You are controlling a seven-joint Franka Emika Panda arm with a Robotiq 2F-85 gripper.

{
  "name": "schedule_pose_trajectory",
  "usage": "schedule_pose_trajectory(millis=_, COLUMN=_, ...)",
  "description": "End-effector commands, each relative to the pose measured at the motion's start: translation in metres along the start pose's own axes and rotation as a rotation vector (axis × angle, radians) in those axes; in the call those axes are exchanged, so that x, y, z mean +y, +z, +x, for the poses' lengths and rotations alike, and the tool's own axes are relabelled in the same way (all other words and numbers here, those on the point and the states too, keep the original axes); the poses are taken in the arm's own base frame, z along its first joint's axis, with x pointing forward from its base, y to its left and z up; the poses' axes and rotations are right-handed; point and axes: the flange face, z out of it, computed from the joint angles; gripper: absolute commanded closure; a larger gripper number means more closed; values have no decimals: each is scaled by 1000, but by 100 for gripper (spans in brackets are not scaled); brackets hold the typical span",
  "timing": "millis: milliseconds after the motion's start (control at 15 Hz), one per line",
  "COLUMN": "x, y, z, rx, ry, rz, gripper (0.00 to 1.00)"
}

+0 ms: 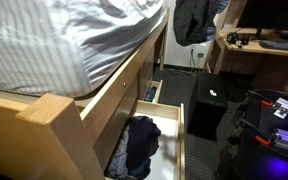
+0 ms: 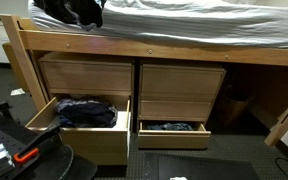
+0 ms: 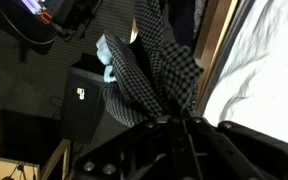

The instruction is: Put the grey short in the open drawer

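The grey checked short (image 3: 154,70) hangs from my gripper (image 3: 174,118), whose jaws are shut on its bunched top. In both exterior views it shows as a dark bundle held high by the mattress edge (image 1: 194,20) (image 2: 76,10), and my gripper itself is hard to make out there. Below the bed, an open drawer (image 1: 174,140) holds dark blue clothes (image 1: 136,145). The same drawer (image 2: 44,112) shows pulled out far with those clothes (image 2: 86,112) inside. The drawer beside it (image 2: 172,127) is open a little, with cloth inside.
The wooden bed frame (image 2: 164,52) carries a mattress with a striped sheet (image 1: 64,40). A black box (image 1: 209,105) stands on the floor next to the drawer. A desk (image 1: 264,50) is at the back. Dark equipment sits at a corner (image 2: 14,150).
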Motion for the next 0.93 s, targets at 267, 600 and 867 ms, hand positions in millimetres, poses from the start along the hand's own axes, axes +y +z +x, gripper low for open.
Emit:
schedule_pose_trajectory(millis=267, x=-49, y=43, z=19, rx=-109, ry=-157, rz=94, gripper=100)
schedule_pose_trajectory(millis=600, x=-101, y=98, z=43, rx=-222, ry=-264, rz=230, gripper=100)
schedule_pose_trajectory(millis=867, x=-114, y=152, z=51, rx=-363, ry=-276, rz=179, gripper=100)
